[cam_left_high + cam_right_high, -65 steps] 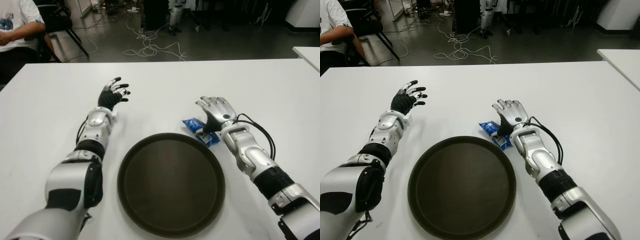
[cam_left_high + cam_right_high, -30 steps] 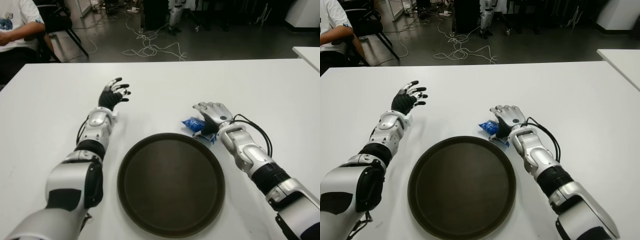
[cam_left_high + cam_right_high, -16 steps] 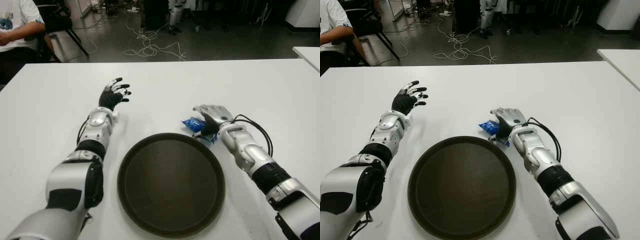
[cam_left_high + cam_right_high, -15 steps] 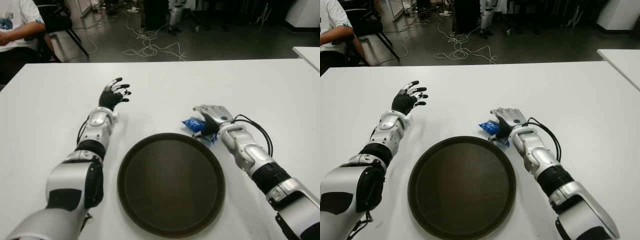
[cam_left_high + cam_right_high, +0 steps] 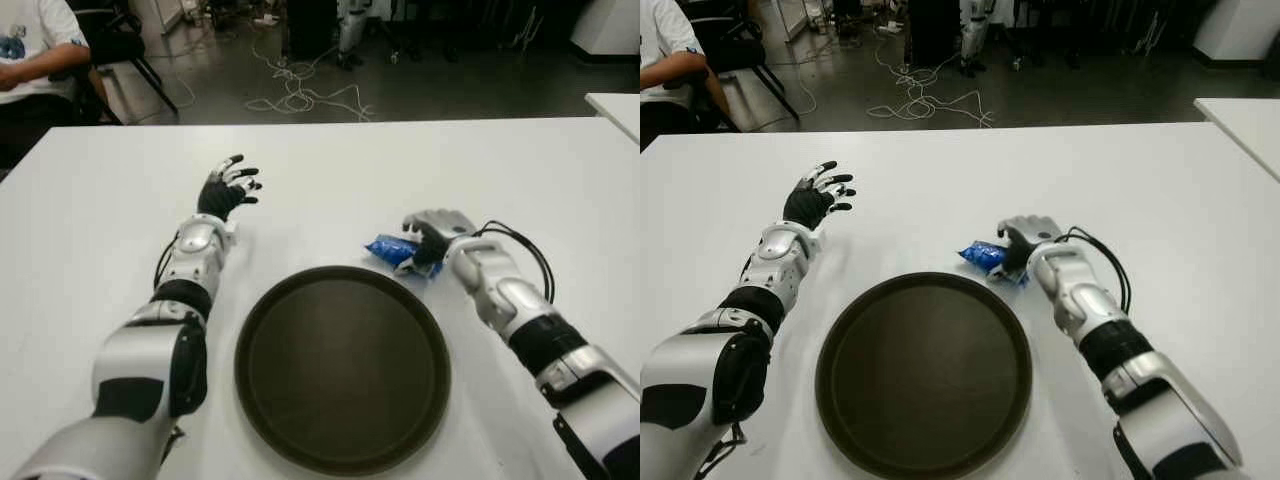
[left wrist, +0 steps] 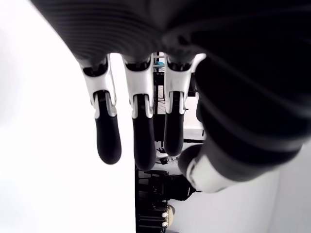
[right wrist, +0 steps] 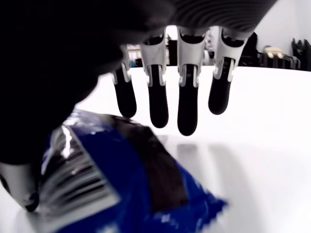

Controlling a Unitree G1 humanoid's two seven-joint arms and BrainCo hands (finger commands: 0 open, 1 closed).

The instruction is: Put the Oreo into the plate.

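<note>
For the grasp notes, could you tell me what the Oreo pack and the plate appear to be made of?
Oreo pack: thin glossy plastic film, judging by its crinkles and bright highlights. The right hand is at it, fingers not closed.
Plate: dark brown, smooth and matte with a raised rim; probably plastic, though that is uncertain.

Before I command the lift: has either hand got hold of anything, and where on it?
Nothing is gripped: the right hand is over the Oreo pack's right end, fingers still extended.
</note>
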